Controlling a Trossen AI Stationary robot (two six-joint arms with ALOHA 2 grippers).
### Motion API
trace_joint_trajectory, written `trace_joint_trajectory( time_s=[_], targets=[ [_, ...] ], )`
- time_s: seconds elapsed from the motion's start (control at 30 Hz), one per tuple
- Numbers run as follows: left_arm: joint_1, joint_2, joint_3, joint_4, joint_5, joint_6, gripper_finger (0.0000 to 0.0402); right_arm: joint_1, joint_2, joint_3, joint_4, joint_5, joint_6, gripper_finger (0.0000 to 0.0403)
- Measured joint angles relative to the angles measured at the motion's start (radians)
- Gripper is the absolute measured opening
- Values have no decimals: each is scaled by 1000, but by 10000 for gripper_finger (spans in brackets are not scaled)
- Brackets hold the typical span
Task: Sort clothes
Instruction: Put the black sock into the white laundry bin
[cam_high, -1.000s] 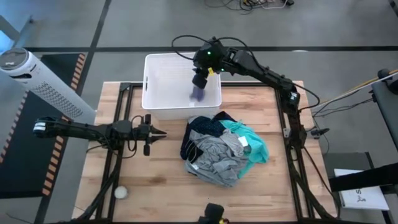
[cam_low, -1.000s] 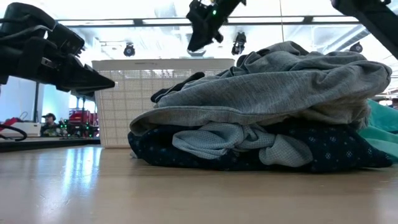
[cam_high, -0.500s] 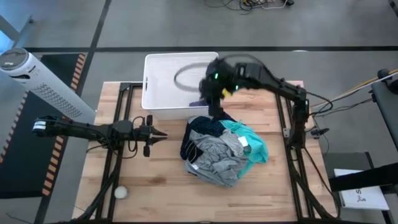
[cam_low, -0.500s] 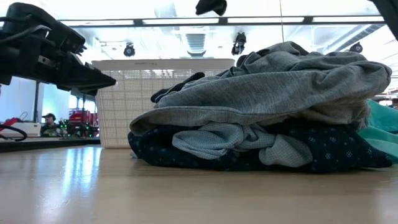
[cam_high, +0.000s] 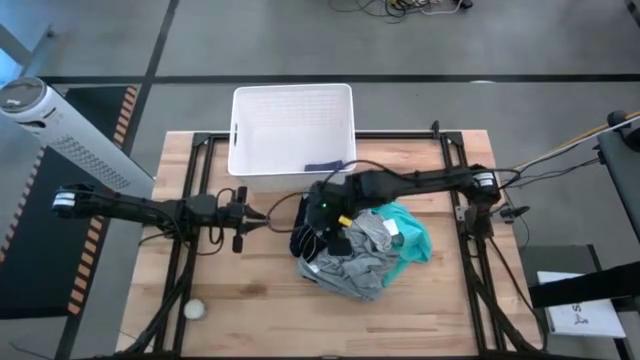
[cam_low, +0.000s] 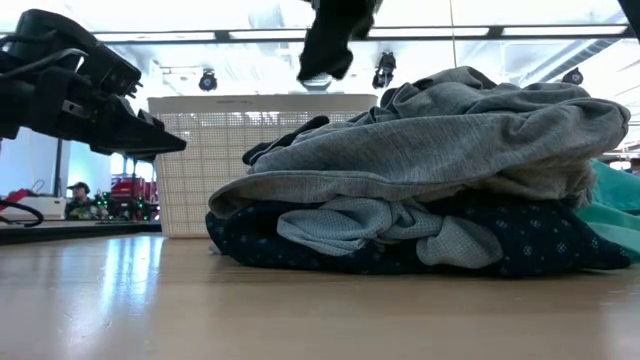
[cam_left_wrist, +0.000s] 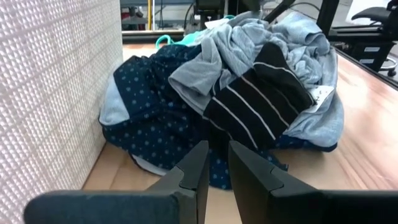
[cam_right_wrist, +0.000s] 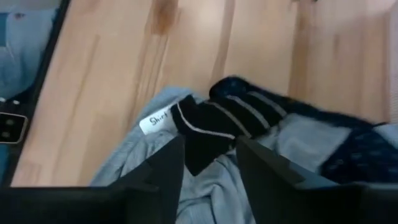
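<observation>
The clothes (cam_high: 362, 240) sit heaped mid-tabletop (cam_high: 250, 290), just in front of the white basket (cam_high: 291, 125): grey top over dotted navy, teal at the side. Right claw (cam_high: 334, 232) hovers over the pile's black striped piece (cam_right_wrist: 217, 121), fingers apart. Left claw (cam_high: 255, 214) waits beside the heap, fingers nearly together.

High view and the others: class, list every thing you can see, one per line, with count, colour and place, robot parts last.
Basket: one, white, table's far edge.
Small dark cloth: one, inside basket.
Grey garment: one, top of pile, mid-table.
Navy dotted garment: one, pile's bottom, beside basket.
Teal garment: one, pile's right side.
Black striped garment: one, white stripes, on pile.
Small ball: one, pale, table's near left corner.
Left gripper: dark, jaws nearly shut, left of pile.
Right gripper: dark, jaws open, above pile.
</observation>
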Motion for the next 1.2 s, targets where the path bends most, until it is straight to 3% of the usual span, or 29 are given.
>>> trace_joint_trajectory(
  time_s=[0.27,0.6,0.77,1.0,1.2],
  targets=[
    [0,29,0,0,0,-19,50,1,0,-144,161,1,31,191],
    [0,44,0,15,1,-24,50,2,7,-222,258,9,37,188],
    [0,43,0,16,1,-24,50,2,31,-228,275,12,69,150],
    [0,46,0,29,1,-41,50,2,30,-226,272,28,30,16],
    [0,44,0,37,1,-41,50,2,17,-166,243,28,-4,5]
  ],
)
